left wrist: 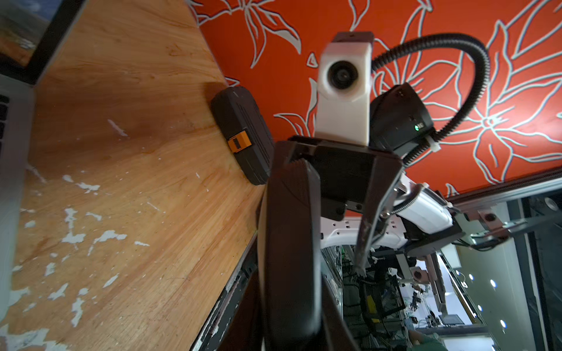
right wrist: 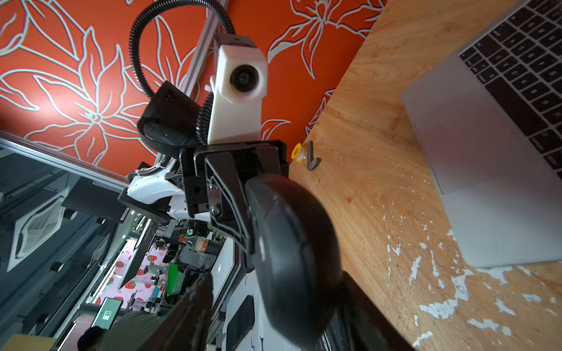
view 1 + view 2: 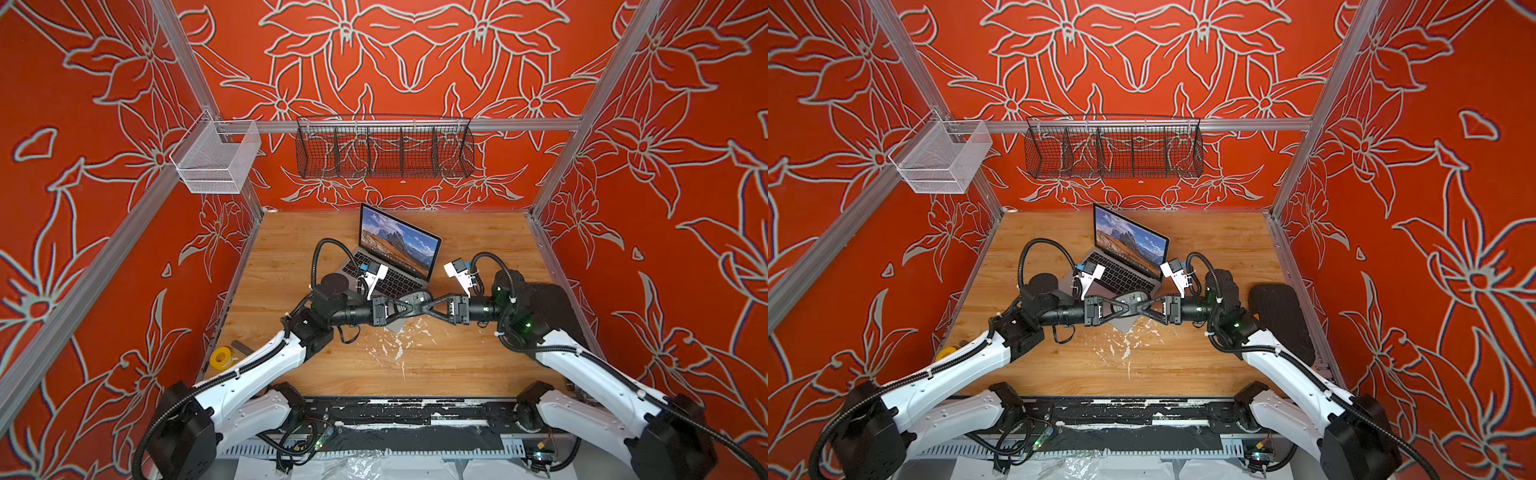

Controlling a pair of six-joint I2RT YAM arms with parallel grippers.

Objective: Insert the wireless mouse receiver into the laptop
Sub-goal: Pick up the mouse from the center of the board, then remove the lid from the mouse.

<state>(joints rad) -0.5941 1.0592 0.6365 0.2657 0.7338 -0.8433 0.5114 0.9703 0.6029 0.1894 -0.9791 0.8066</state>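
Now | left tool [image 3: 411, 306] — clamped tight on the black mouse [image 3: 417, 297] | right tool [image 3: 422, 308] — jaws spread around that mouse | laptop [image 3: 399, 245] open just behind them

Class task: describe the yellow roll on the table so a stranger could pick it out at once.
Start at the wooden table and go to its edge on the robot's left, beside the white left arm. There sits a small yellow roll next to a grey angled piece; it is the only yellow thing on the wood.
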